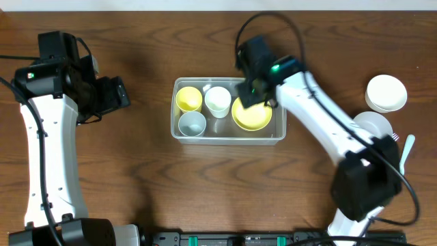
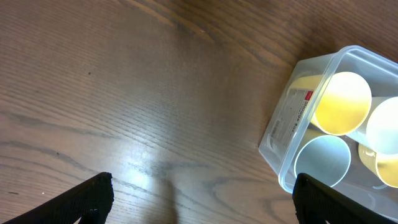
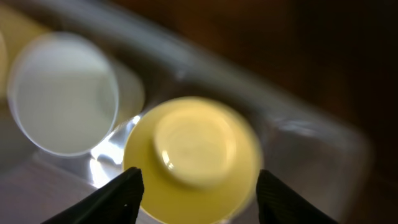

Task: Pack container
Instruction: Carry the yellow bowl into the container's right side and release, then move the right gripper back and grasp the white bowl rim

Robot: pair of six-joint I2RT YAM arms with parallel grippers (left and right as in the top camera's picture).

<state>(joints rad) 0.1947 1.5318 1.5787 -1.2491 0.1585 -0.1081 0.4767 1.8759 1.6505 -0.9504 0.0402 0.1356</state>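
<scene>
Probably light, slippery: take container (image 1: pixel 225 138) by rim with wide-open left hand (image 2: pixel 202 194); cannot tell if grip of right hand (image 3: pixel 196 190) is opening.

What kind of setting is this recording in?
Most likely a robot test bench staged for packing, not a real kitchen: a left arm and a right arm at a wood-grain table, a clear container holding cups and a yellow bowl, and spare white bowls alongside.
</scene>
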